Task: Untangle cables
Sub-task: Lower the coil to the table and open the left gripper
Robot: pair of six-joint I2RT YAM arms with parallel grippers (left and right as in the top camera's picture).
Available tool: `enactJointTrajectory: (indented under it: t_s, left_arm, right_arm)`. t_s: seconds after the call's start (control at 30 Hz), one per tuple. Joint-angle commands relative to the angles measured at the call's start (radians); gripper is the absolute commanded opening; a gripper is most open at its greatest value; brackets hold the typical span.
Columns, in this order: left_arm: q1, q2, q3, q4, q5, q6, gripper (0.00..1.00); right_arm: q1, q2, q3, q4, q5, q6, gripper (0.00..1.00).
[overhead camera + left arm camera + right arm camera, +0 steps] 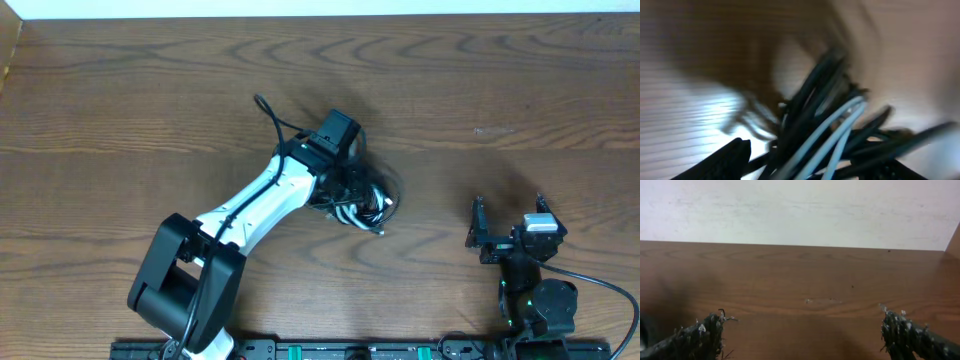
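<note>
The cables (374,207) lie in one knotted bundle of black cords near the table's middle, with a white cord (349,216) looped through it. My left gripper (347,188) is raised above the table at the bundle's left side. In the blurred left wrist view the black cords and the pale white cord (842,127) run between the fingers (732,156) of the left gripper (815,162), whose jaws stand apart and pinch nothing. My right gripper (508,207) rests well to the right of the bundle. It is open and holds nothing, with only bare wood between the jaws of the right gripper (802,325).
The wooden table (480,80) stretches out on all sides of the bundle. A pale wall (800,210) stands behind its far edge. The left arm (250,205) reaches diagonally from the front left. A black rail (330,350) runs along the front edge.
</note>
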State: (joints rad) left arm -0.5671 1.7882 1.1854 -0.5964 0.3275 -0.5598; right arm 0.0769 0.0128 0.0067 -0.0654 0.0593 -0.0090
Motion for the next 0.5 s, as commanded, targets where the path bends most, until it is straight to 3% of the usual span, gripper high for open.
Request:
enactJointTrajectory:
  t_s: [0.0,0.47]
  left_arm:
    - [0.042,0.013,0.006,-0.03,-0.109,0.013,0.69]
    - [0.098,-0.125,0.069,-0.136,-0.112,0.07,0.81]
  right_arm:
    - [-0.003,-0.004,-0.002,-0.003,0.005,-0.007,0.99]
    - [-0.003,-0.004,-0.002,-0.003,0.005,-0.007,0.99]
